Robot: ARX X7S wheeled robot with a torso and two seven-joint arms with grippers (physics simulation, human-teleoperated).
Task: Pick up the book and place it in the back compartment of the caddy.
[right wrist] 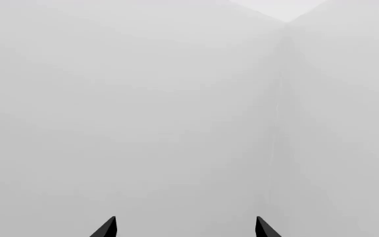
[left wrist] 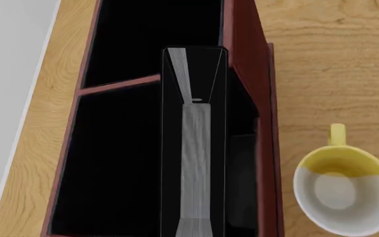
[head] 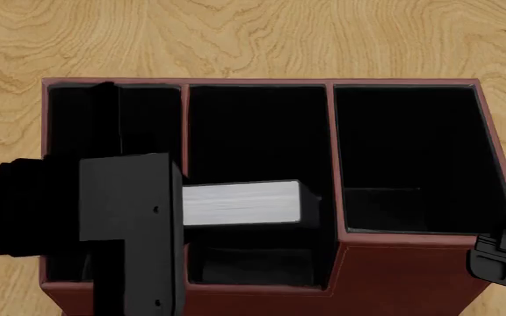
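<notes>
The book (head: 242,203) is off the table and up over the box (head: 262,83). The left gripper (head: 178,201) holds it by one end, with its jaws closed tight on the black covers, and the white pages face up in the head view. The book hangs level over the middle part of the box, and its free end reaches out to the wall between the middle part and the right part.

In the left wrist view the book (left wrist: 195,143) shows as a long dark shape with a pale strip of pages down the middle. It is over the black inside of the box (left wrist: 248,54). A thin red wall (left wrist: 120,85) crosses under it, so the book sits across two pockets, not fully in one.

A white and yellow mug (left wrist: 345,196) stands on the wooden table (left wrist: 334,64) just beside the box. It is not touching the box.

The right gripper (right wrist: 185,228) points at a plain grey wall, well away from the work. Its two tips are spread apart and hold nothing.

So the picking up looks done. What is left, it seems, is to bring the book over the back pocket, lower it in, and let go. How deep the book already sits cannot be told from these views.
</notes>
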